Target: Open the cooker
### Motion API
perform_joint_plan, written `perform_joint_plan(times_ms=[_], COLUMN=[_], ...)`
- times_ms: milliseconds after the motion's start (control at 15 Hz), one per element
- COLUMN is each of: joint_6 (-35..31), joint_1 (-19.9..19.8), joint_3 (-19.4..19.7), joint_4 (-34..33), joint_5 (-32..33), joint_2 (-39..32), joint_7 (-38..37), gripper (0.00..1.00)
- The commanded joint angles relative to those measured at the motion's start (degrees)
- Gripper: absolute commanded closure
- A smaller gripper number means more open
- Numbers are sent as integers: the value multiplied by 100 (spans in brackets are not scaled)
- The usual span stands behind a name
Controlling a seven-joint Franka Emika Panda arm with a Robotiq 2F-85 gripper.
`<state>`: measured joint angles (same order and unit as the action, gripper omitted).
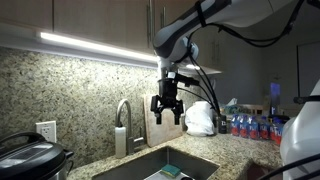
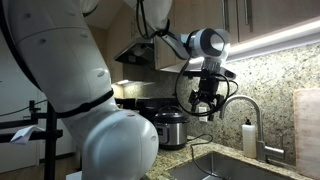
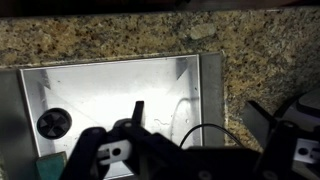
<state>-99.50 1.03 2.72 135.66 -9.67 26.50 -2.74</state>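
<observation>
The cooker (image 1: 30, 157) is a squat silvery pot with a black rim band and a dark lid, standing on the counter at the lower left edge. It also shows as the cooker (image 2: 166, 126) behind the robot's white body. My gripper (image 1: 167, 107) hangs in the air over the sink, well away from the cooker and higher than it. In an exterior view the gripper (image 2: 205, 101) points downward beside the faucet. In the wrist view the gripper (image 3: 200, 115) is open, its two dark fingers spread wide with nothing between them. The cooker shows partly at the right of the wrist view.
A steel sink (image 3: 205, 75) with a round drain (image 3: 53, 123) lies directly below. A curved faucet (image 1: 122, 124) and a soap bottle (image 2: 249, 138) stand behind it. A white bag (image 1: 201, 118) and bottles (image 1: 250, 125) sit on the granite counter (image 3: 260, 60). The robot's white base (image 2: 95, 120) fills the foreground.
</observation>
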Motion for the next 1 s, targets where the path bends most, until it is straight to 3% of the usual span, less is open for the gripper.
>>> perform_joint_plan(times_ms=[0, 267, 467, 667, 933], joint_6=[16, 16, -370, -871, -2224], joint_1=[-80, -81, 56, 212, 706], joint_3=[-67, -67, -220, -528, -1216], joint_4=[-11, -10, 358, 774, 1395], joint_5=[-26, -26, -377, -1066, -2475], joint_2=[-5, -5, 209, 456, 814], joint_7=[28, 28, -131, -576, -1514], gripper=[0, 0, 0, 0, 0])
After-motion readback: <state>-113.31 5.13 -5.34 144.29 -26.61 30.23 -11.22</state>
